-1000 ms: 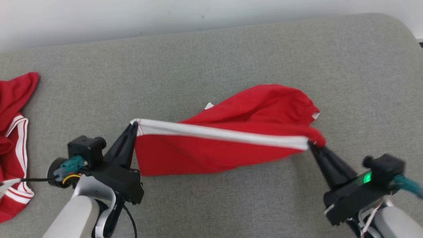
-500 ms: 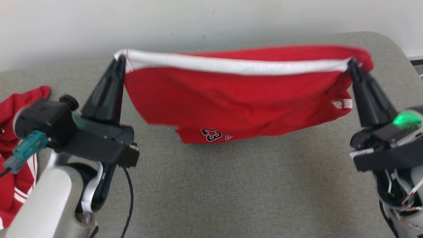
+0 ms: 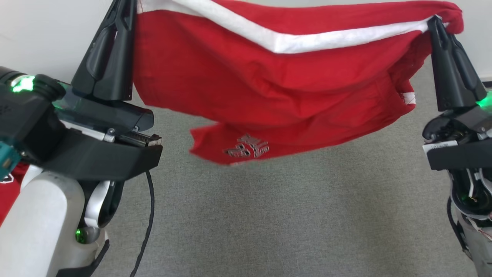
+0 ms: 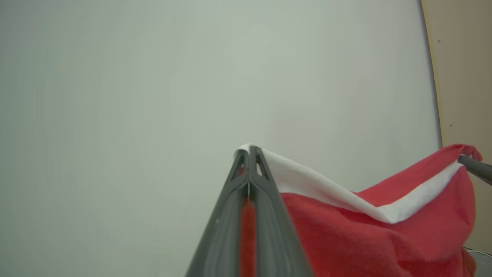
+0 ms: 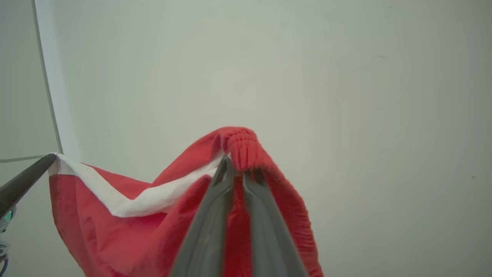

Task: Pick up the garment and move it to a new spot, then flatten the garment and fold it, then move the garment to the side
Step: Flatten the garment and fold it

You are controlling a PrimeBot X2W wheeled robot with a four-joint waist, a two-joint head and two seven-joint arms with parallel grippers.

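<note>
The garment (image 3: 276, 84) is red with a white stripe and a grey number print near its lower hem. It hangs in the air, stretched between my two grippers above the grey cushion (image 3: 288, 215). My left gripper (image 3: 128, 5) is shut on its upper left corner, where the white stripe (image 4: 307, 181) ends. My right gripper (image 3: 434, 21) is shut on the upper right corner, at the red ribbed edge (image 5: 242, 146). The cloth (image 5: 127, 231) sags between the two grips. The other arm's finger shows at the edge of each wrist view.
A second red piece of clothing (image 3: 9, 188) peeks out at the far left behind my left arm. A pale wall (image 3: 46, 34) stands behind the cushion. A black cable (image 3: 148, 223) hangs from my left arm.
Both grippers have lifted the garment clear of the cushion and raised it high, so it now hangs spread out. The head camera has shifted as well.
</note>
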